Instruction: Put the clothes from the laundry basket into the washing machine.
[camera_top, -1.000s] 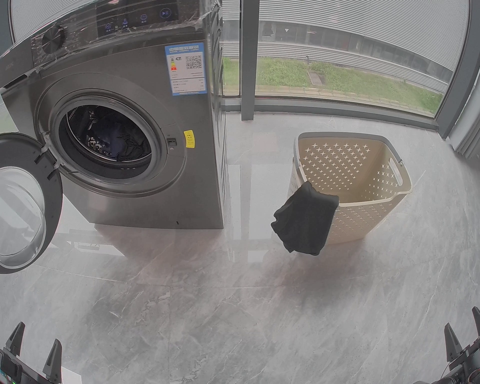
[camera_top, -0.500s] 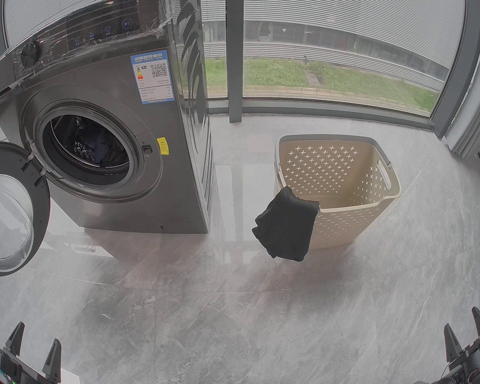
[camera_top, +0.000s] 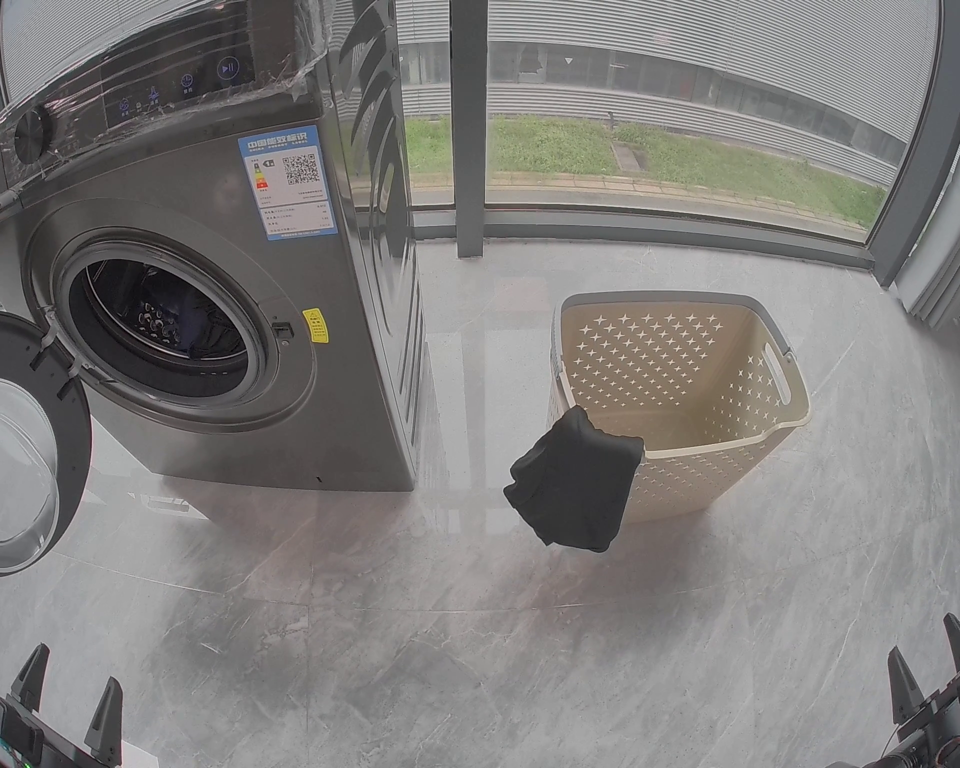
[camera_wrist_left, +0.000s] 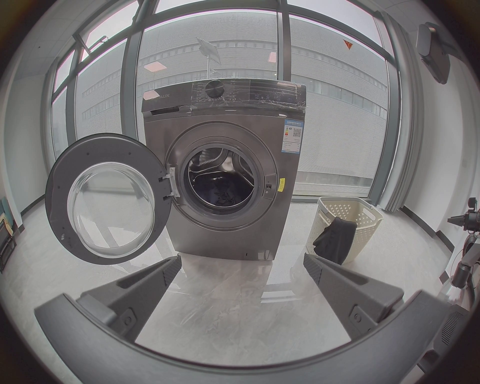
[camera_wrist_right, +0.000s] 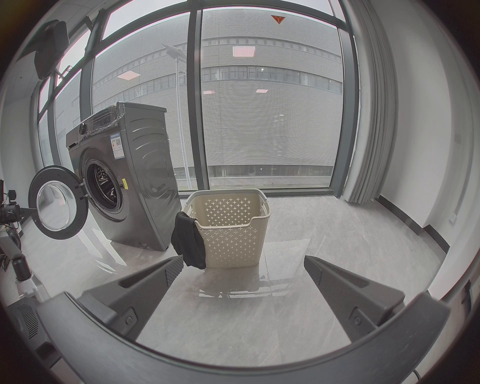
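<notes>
Glossy grey stone-tile floor (camera_top: 420, 640) beside a full-height window (camera_top: 680, 90), with grass outside. One dark garment (camera_top: 575, 490) hangs over the near-left corner of the cream laundry basket (camera_top: 790, 375). Most of it is draped down the outer wall, and the inside of the basket looks otherwise empty. Hanging outside like this, it offers a free fold to pinch. The washing machine (camera_top: 350, 400) stands to the basket's left, well apart. Its door (camera_top: 35, 440) is swung wide open, so the drum (camera_top: 160, 325) is ready to load, and dark items lie inside. Left gripper (camera_wrist_left: 239, 260) and right gripper (camera_wrist_right: 243, 260) are both low, well short of the basket, fingers spread, holding nothing. Judgement: this is probably the last item to move.
</notes>
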